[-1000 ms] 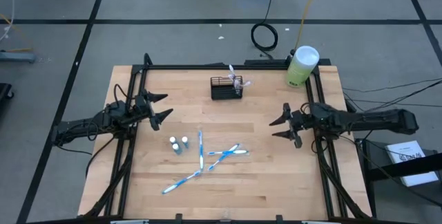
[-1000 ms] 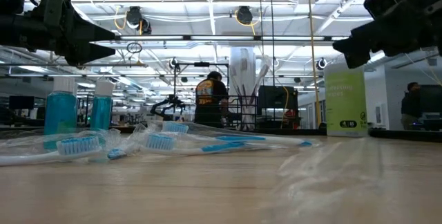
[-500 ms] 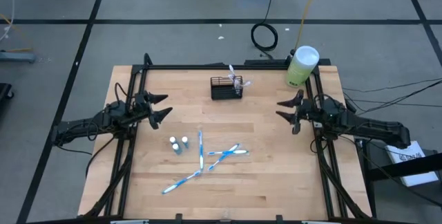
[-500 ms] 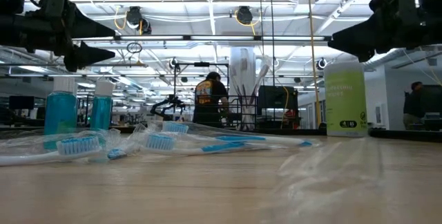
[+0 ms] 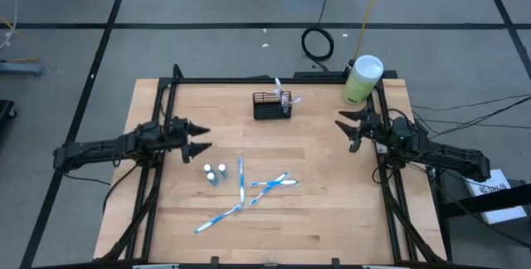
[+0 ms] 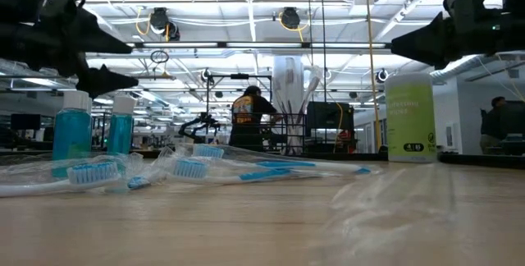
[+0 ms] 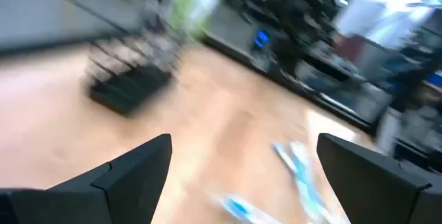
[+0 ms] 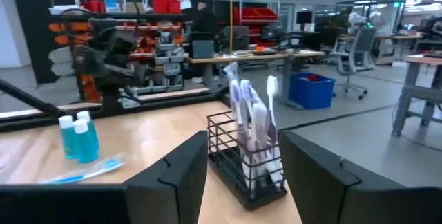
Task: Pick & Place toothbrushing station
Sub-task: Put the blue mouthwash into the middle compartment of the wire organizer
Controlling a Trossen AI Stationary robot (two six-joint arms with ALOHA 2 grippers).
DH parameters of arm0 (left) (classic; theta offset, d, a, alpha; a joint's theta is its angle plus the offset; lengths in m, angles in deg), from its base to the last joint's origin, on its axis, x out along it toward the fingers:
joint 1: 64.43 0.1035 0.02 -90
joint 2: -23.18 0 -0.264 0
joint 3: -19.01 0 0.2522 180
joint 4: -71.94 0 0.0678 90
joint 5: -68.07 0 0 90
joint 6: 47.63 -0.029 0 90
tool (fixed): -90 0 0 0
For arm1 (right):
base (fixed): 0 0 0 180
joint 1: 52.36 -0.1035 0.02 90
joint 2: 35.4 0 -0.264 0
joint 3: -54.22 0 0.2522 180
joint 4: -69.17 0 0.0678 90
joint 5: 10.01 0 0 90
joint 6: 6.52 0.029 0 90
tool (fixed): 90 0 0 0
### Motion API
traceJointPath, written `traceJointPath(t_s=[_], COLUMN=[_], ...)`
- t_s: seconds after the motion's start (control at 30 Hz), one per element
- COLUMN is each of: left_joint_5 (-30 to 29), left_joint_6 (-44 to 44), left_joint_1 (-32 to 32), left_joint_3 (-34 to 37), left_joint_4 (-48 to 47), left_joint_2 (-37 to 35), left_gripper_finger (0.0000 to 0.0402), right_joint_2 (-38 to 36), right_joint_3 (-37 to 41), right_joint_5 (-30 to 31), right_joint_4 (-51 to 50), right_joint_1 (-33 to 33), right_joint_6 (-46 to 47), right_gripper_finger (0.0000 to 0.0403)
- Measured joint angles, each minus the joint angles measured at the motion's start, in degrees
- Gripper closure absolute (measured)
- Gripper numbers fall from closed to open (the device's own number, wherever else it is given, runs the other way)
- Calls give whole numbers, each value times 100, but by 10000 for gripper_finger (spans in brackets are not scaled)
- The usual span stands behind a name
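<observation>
The toothbrushing station (image 5: 272,105), a small black wire basket with wrapped toothbrushes standing in one end, rests on its base near the table's far edge; it also shows in the right wrist view (image 8: 242,172) and, blurred, in the left wrist view (image 7: 131,86). My right gripper (image 5: 348,128) hovers open to the basket's right, fingers pointing toward it. At the table's left my left gripper (image 5: 206,138) hangs open above the board, pointing right. Neither has anything between its fingers.
Loose blue-and-white toothbrushes (image 5: 249,188) and three small blue bottles (image 5: 216,173) lie mid-table. A tall pale-green cylinder (image 5: 362,78) with a white lid stands at the far right corner. Black rails (image 5: 166,95) frame the board. People show in the room beyond (image 6: 246,118).
My right gripper has swung toward the table's far edge and turned to face the basket, rising slightly. My left gripper has rolled about its own axis and dipped a little, staying at the table's left. No object on the table has moved.
</observation>
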Motion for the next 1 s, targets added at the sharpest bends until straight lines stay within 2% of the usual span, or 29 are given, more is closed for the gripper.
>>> traceJointPath(t_s=[0.1, 0.27, 0.43, 0.6, 0.7, 0.83, 1.0], left_joint_5=[206, -334, -681, -156, -235, -560, -922], left_joint_6=[196, 100, -149, 369, 484, 546, 1113], left_joint_1=[-89, -515, -1104, -1612, -1894, -2143, -2218], left_joint_3=[-305, -1054, -1790, -2766, -3319, -4195, -5065], left_joint_4=[-335, -1250, -1283, -1257, -1327, -2431, -4037], left_joint_2=[503, 1716, 3269, 4377, 4842, 5468, 6317], left_gripper_finger=[34, 34, 34, 34, 34, 34, 34], right_joint_2=[2, 2, 2, 2, 2, 2, 4], right_joint_3=[0, 0, 0, 0, 0, 0, 0], right_joint_5=[-49, -44, -44, -44, -44, -44, -44], right_joint_4=[-4, -4, -4, -4, -4, -4, -4], right_joint_1=[-1, -2, -2, -2, -2, -2, -2], right_joint_6=[0, 0, 0, 0, 1, 2, 2], right_gripper_finger=[232, 232, 232, 232, 232, 232, 232])
